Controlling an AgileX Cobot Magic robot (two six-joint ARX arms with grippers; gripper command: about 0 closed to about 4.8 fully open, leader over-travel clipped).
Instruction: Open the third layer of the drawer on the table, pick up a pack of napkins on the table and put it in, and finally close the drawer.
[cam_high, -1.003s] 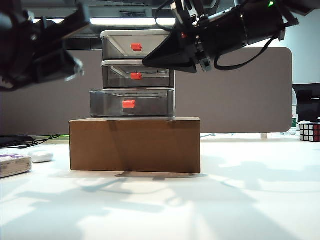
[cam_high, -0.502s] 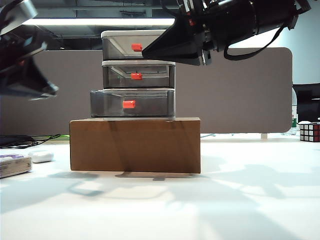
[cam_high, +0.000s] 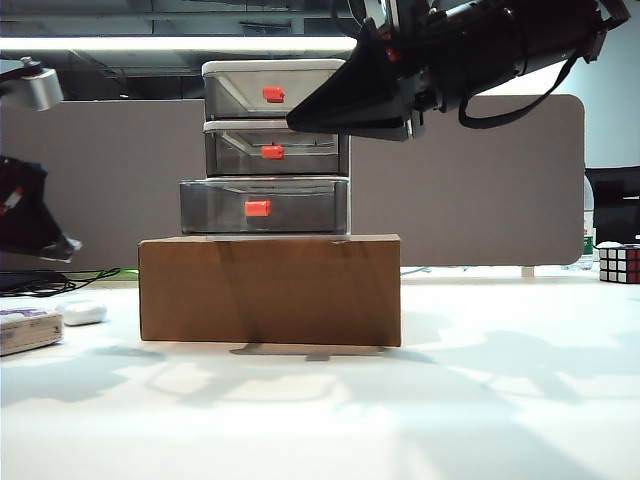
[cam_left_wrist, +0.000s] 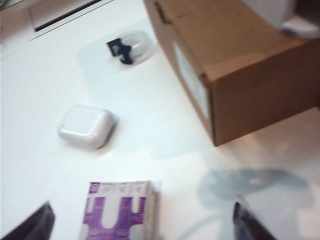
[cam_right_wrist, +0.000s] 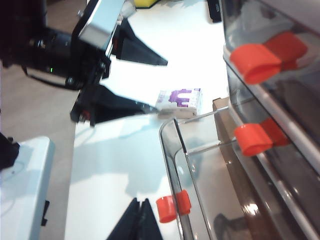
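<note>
2 claws: left claw (cam_left_wrist: 142, 225) wide above napkins (cam_left_wrist: 120, 210), right claw (cam_right_wrist: 141, 220) shut, empty.

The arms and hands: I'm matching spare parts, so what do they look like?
Both arms are black. The right hand tapers to a dark wedge, with black cables looping at its wrist. The left hand has pointed black fingers and a silvery-grey block on its wrist.

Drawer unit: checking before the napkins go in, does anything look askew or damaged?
Nothing spilled or damaged. The third layer juts out ahead of the upper drawers, pulled open. The pack of napkins lies on the table below the open left hand; the shut right hand hovers beside the upper drawers.
</note>
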